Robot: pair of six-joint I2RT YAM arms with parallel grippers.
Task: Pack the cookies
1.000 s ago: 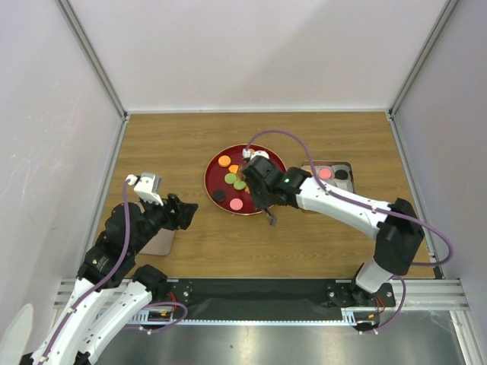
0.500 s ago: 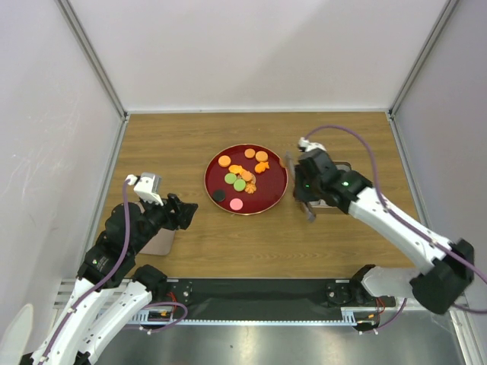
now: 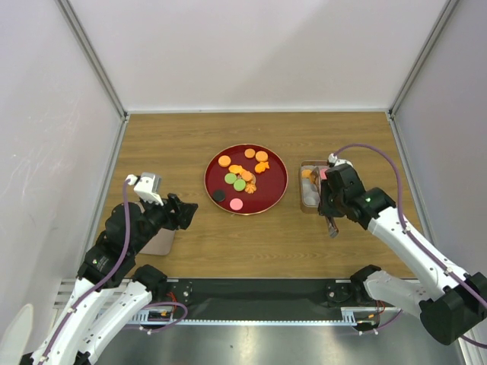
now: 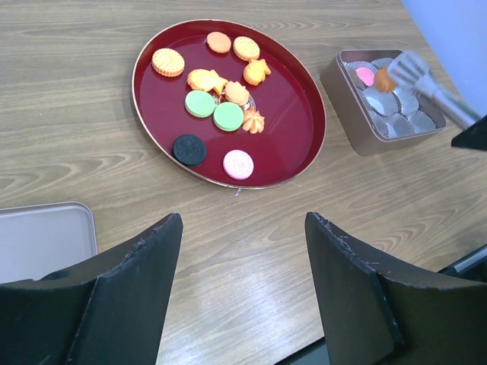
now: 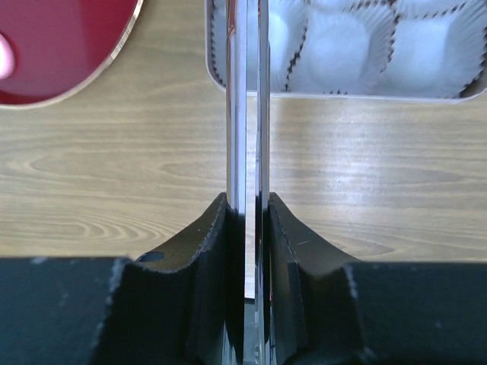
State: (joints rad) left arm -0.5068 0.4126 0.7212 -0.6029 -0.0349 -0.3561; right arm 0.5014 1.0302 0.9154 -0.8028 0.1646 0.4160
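Several cookies point(image 3: 240, 179), orange, green, pink and black, lie on the dark-red plate point(image 3: 211, 169) at mid-table; they also show in the left wrist view point(image 4: 214, 112). My right gripper point(image 3: 329, 207) is shut on metal tongs point(image 5: 247, 99). The tongs point(image 4: 417, 74) hold an orange cookie point(image 4: 384, 80) over the metal tin point(image 4: 346, 103), which is lined with white paper cups point(image 5: 342, 38) and holds a pink cookie point(image 4: 365, 76). My left gripper point(image 4: 243, 220) is open and empty, high over the wood left of the plate.
The tin point(image 3: 306, 199) stands right of the plate, mostly under my right arm. A flat grey lid point(image 4: 42, 237) lies at the near left under my left arm point(image 3: 156, 213). White walls enclose the table on three sides.
My right arm has swung from over the plate to the right, carrying the tongs to the tin. The left arm has not moved.
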